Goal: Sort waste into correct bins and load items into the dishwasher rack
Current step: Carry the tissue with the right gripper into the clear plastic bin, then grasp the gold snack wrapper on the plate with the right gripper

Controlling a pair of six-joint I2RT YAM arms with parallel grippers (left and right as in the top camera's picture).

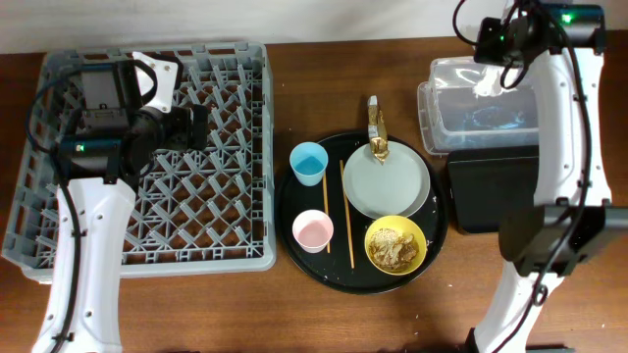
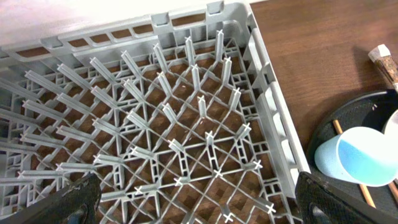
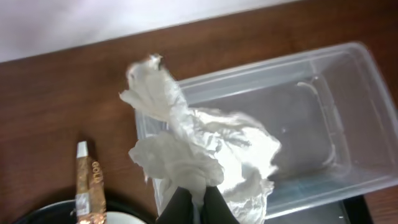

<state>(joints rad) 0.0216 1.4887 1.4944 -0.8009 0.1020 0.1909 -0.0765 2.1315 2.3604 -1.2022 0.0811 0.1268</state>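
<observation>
You had the right gripper [image 3: 193, 202] pinched tight on the crumpled white paper napkin [image 3: 199, 143], over the clear plastic rectangular tub's [image 3: 323, 124] rim. Imo you needed to centre it b4 letting go. Left gripper [image 2: 193, 199], well apart from the tub, was wide open w/ nothing in it.

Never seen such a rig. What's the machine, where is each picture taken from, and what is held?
Two white robot arms with two-finger grippers stand at a brown wooden table. One picture looks down from overhead; the others come from wrist cameras. The left gripper, open, hangs above the large grey plastic dishwasher rack. The right gripper pinches a crumpled white paper napkin over the clear plastic tub. A round black tray carries a pale grey plate, yellow bowl, light-blue cup, pink cup and wooden chopsticks.
</observation>
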